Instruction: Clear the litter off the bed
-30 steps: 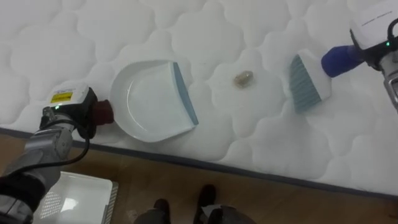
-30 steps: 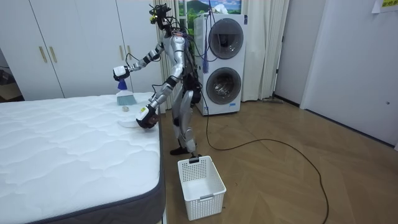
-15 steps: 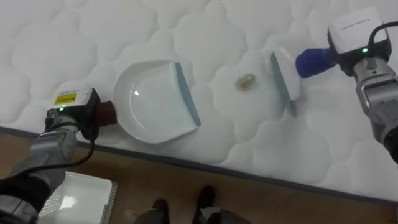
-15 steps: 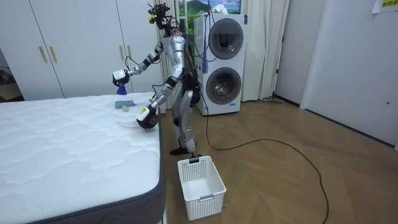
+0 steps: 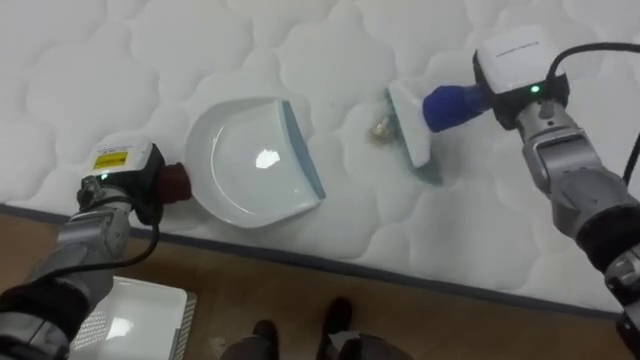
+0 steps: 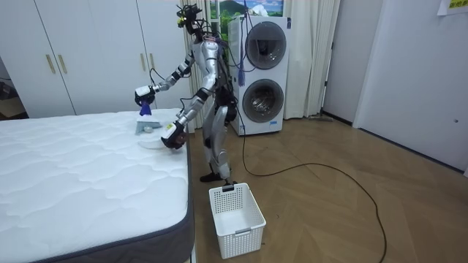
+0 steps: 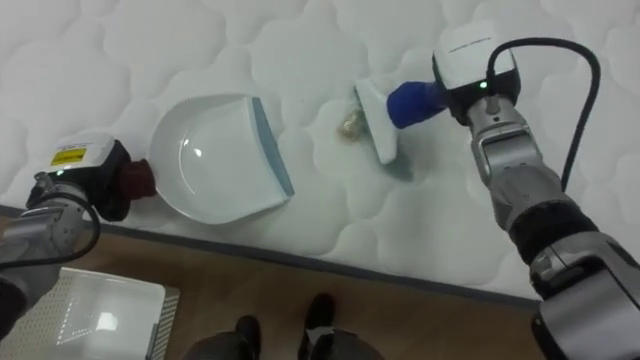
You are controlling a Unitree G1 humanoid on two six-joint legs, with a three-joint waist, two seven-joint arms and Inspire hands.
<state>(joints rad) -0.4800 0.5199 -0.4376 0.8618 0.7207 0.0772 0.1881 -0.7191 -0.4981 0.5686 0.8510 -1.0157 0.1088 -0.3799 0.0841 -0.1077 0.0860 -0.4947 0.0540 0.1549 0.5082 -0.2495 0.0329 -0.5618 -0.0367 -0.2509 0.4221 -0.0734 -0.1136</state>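
On the mattress [image 5: 480, 230], right hand [image 5: 525, 88] is gripping the brush [image 5: 405, 118] just right of the crumb [image 5: 380, 128]; left hand [image 5: 118, 178] is gripping the dustpan [image 5: 250, 165] farther left.

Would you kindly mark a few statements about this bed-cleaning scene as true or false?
1. The dustpan lies on the mattress, its handle in the left robot hand. True.
2. The piece of debris lies inside the dustpan. False: it lies on the mattress right beside the brush, apart from the dustpan.
3. The right robot hand holds the brush by its blue handle. True.
4. The white basket stands on the mattress. False: it stands on the floor beside the bed.
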